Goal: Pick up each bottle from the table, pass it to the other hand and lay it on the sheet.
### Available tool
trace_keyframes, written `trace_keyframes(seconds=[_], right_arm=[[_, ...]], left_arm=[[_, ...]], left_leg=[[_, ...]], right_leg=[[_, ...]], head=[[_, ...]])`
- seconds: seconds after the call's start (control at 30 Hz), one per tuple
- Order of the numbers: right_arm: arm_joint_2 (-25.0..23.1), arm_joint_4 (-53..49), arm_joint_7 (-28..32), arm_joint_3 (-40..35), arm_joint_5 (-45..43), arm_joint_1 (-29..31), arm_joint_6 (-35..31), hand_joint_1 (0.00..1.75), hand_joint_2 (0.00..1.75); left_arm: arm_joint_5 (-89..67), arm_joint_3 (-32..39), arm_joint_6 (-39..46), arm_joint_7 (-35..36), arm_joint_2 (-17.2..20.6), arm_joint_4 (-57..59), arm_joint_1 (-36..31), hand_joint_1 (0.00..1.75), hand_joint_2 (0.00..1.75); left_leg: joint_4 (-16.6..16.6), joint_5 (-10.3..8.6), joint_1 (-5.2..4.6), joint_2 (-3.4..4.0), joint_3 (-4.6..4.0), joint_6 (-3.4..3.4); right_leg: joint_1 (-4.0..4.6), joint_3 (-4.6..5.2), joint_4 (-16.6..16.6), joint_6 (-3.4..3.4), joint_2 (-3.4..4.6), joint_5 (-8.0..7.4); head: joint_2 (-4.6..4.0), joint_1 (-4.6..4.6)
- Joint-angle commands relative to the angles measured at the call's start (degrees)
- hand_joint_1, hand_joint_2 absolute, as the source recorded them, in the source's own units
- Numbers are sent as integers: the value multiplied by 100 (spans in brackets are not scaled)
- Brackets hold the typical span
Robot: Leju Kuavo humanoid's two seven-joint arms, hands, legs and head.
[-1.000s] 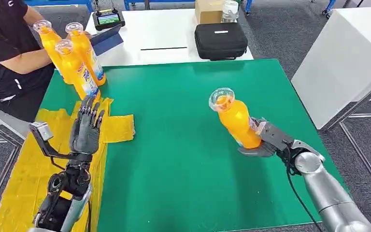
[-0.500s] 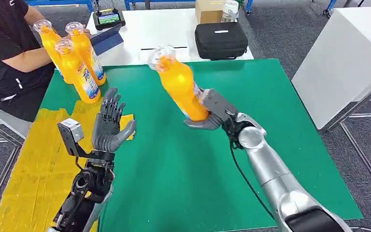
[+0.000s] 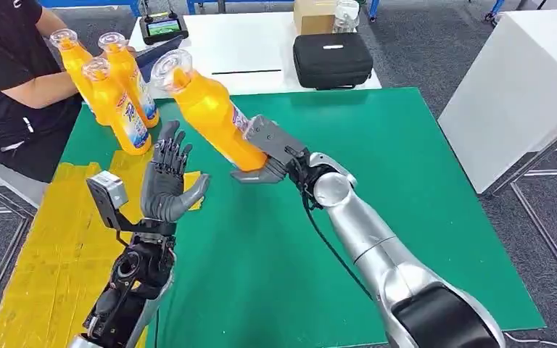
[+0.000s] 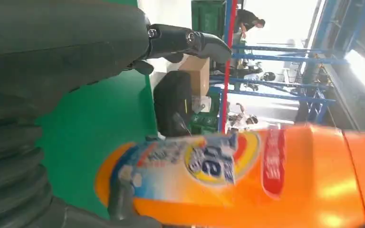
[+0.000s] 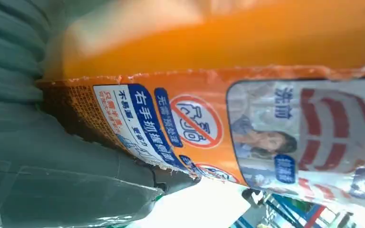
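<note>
Part of the held bottle (image 3: 210, 116) was hidden behind the right robot hand (image 3: 267, 154) in the head view. In the left wrist view the bottle's (image 4: 247, 175) neck end ran off the picture's edge, and its label print was too blurred to read. The right wrist view cut the bottle (image 5: 228, 95) on two sides. The person (image 3: 3, 80) at the worktop (image 3: 406, 181) was cut off by the head view's edge. The yellow sheet (image 3: 36, 254) ran out of the picture, partly behind the left robot hand (image 3: 167, 181).
</note>
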State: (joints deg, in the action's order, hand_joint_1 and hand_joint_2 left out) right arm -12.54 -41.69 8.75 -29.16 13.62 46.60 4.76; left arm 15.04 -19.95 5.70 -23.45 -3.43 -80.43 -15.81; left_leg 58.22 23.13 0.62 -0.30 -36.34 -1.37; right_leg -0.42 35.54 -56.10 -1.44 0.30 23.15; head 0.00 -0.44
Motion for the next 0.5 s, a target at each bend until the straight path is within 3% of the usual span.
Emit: trace_keyframes(seconds=[0.03, 0.33, 0.5], right_arm=[[-260, 912, -36, -338, 15, 493, 27, 175, 175], [-249, 917, -36, -334, 14, 499, 26, 175, 175], [-421, 1169, -102, -875, 463, 418, -84, 175, 175]], left_arm=[[3, -237, 62, 2, 37, 277, -312, 0, 175], [4, -237, 63, 2, 39, 278, -309, 0, 175], [40, -304, 258, -85, 77, 243, -361, 0, 175]], left_leg=[[4, 13, 0, 4, 31, 9], [3, 6, -2, -4, 13, 3], [1, 2, 1, 1, 7, 3]], right_leg=[[2, -28, -8, 9, -3, 16], [0, -13, -5, 3, -8, 9], [3, -5, -1, 3, -2, 3]], head=[[0, -2], [0, -2], [0, 0]])
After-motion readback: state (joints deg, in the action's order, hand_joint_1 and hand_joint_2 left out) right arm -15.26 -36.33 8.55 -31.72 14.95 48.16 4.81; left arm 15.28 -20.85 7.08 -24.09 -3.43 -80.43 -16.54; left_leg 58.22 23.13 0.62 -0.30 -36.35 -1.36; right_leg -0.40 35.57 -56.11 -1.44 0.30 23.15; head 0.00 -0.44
